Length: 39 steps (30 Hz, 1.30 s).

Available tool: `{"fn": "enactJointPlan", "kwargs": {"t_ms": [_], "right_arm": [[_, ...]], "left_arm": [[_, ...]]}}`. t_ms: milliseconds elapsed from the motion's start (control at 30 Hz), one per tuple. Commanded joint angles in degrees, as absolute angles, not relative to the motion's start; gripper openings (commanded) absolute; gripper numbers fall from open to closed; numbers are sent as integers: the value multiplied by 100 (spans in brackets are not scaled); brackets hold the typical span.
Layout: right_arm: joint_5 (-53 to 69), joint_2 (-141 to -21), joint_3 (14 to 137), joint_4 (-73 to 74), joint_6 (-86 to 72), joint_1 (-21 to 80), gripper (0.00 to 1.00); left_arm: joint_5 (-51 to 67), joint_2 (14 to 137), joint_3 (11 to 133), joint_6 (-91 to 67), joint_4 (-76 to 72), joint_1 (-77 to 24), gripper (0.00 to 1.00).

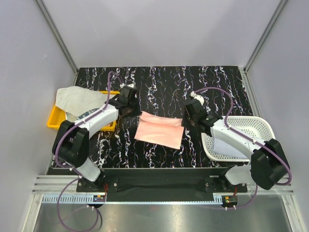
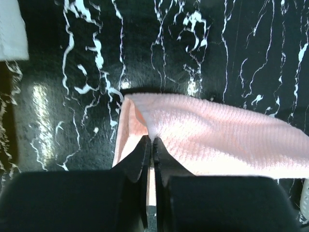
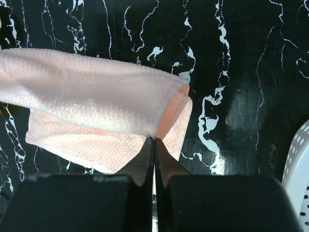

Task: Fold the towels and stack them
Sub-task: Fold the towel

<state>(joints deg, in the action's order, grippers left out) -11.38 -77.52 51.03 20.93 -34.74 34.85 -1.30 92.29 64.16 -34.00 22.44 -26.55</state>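
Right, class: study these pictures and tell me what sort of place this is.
Probably a robot test cell, not a home: a left arm and right arm bolted to a rail at a black marbled table, with plain grey panels walling it in.

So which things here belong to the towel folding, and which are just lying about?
Job: pink towel, pinched at its far corners by the left gripper and right gripper; whitish towel draped over the yellow tray.
Also for the job: yellow tray; white mesh basket.
Lying about: nothing.
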Motion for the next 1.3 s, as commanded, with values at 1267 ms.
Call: {"fn": "enactJointPlan", "kwargs": {"t_ms": [1267], "right_arm": [[-141, -6319, 3156, 1688, -4332, 3999, 0]], "left_arm": [[395, 7690, 3771, -4061, 1125, -2619, 0]]}}
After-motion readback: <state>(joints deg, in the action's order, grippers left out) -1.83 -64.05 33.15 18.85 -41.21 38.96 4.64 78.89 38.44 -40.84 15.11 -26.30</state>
